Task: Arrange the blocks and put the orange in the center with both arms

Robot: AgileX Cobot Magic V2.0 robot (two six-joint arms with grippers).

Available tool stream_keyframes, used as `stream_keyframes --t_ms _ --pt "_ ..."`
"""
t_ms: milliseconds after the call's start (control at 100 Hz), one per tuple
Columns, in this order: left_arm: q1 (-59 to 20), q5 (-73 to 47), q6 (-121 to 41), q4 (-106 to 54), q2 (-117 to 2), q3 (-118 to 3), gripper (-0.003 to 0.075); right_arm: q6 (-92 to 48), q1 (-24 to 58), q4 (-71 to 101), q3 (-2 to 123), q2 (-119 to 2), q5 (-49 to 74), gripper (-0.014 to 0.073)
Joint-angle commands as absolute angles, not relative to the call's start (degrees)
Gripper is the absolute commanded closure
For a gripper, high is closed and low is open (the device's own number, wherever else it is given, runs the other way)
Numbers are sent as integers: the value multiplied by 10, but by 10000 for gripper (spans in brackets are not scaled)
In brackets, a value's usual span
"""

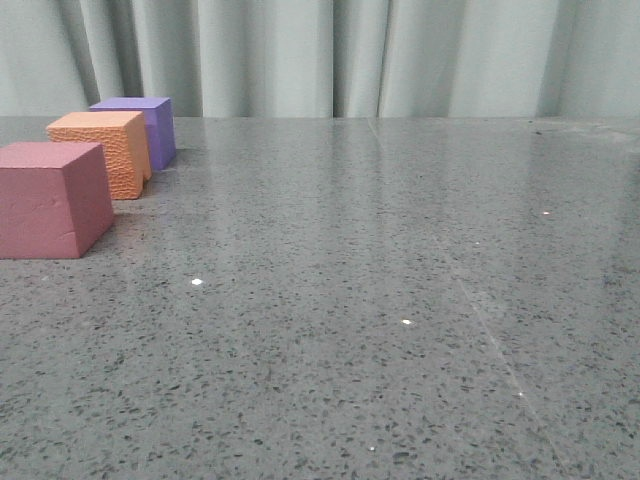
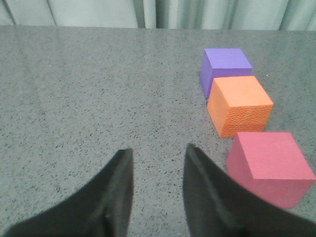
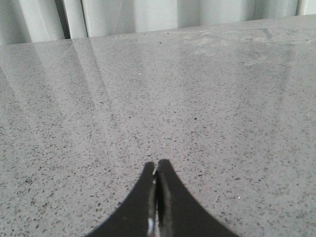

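**Left pincer spread and empty, right pincer closed on nothing; cubes lined up at table's left**

Left gripper (image 2: 157,153) is seen in its wrist view with the two black fingers (image 2: 116,197) spread apart; bare speckled table (image 2: 98,98) shows through the gap, and nothing is held. It is raised over the surface, just beside the pinkish-red cube (image 2: 271,165), which is not between the fingers.

Right gripper (image 3: 156,170) is seen with its fingertips pressed together, only a thin seam left between them. Nothing is clamped. Only grey stone table and the curtain (image 3: 148,15) behind it are seen in that view; no cube is in it.

Neither gripper is caught in the front view.

Cubes, near to far, at the left side of the table (image 1: 400,300):
- pinkish-red cube (image 1: 52,200), nearest, cut by the left frame edge
- orange cube (image 1: 102,152), pebbled side face, in the middle of the row
- purple cube (image 1: 140,125), farthest, close to the curtain (image 1: 350,55)

One diagonal line is formed by the three. In the left wrist view the orange cube (image 2: 239,104) and purple cube (image 2: 224,69) are seen very close or touching; which cannot be told. A narrow gap is seen between orange and pinkish-red. All three sit flat on the table.
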State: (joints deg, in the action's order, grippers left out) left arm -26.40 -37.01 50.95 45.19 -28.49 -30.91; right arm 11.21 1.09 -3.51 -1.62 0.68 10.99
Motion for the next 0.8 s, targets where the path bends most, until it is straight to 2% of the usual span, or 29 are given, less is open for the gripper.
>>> stream_keyframes --t_ms 0,790 --pt "-270 -359 508 464 -273 -320 724 107 7 -36 -8 18 64 713" --pt "-270 -362 508 485 -271 -320 739 107 7 -36 -8 18 64 713"
